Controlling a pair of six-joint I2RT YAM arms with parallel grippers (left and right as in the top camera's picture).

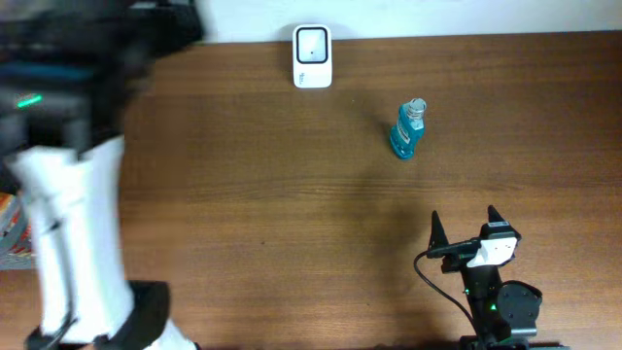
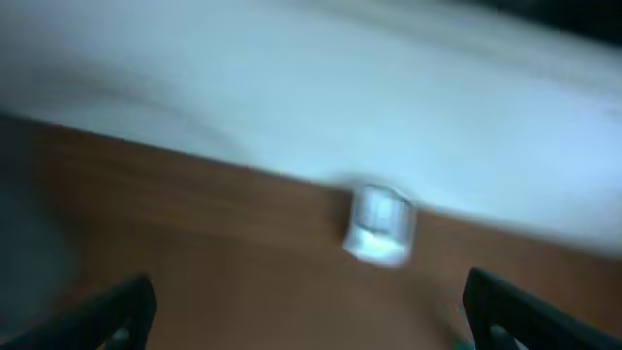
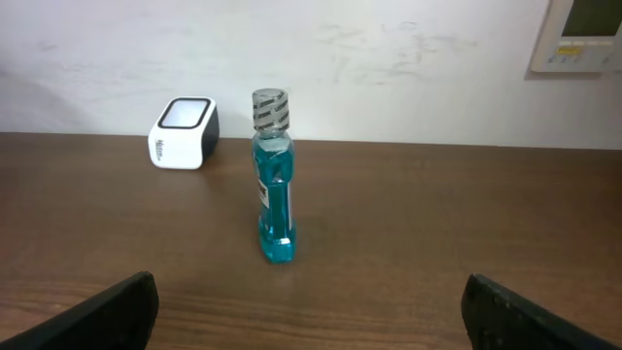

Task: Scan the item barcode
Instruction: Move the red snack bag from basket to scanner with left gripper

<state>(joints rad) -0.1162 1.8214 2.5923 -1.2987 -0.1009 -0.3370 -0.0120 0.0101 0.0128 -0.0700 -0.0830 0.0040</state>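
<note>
Blue mouthwash bottle (image 3: 273, 185): upright on the wooden table (image 1: 243, 194), right of the scanner (image 1: 312, 56) and well apart; its barcode goes unread until you carry it over.
Right gripper (image 1: 464, 218): jaws wide apart, empty, facing the bottle, probably lined up for your grasp.
Left gripper (image 2: 311, 313): jaws apart, empty, its blurred view aimed at the scanner.

Brown wood-grain tabletop (image 1: 243, 194), smooth with a dull sheen; clear glossy plastic bottle (image 1: 407, 132); white smooth plastic scanner (image 1: 312, 56).

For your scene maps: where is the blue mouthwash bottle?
Overhead, the blue mouthwash bottle stands right of the white scanner, beyond the right end effector.
</note>
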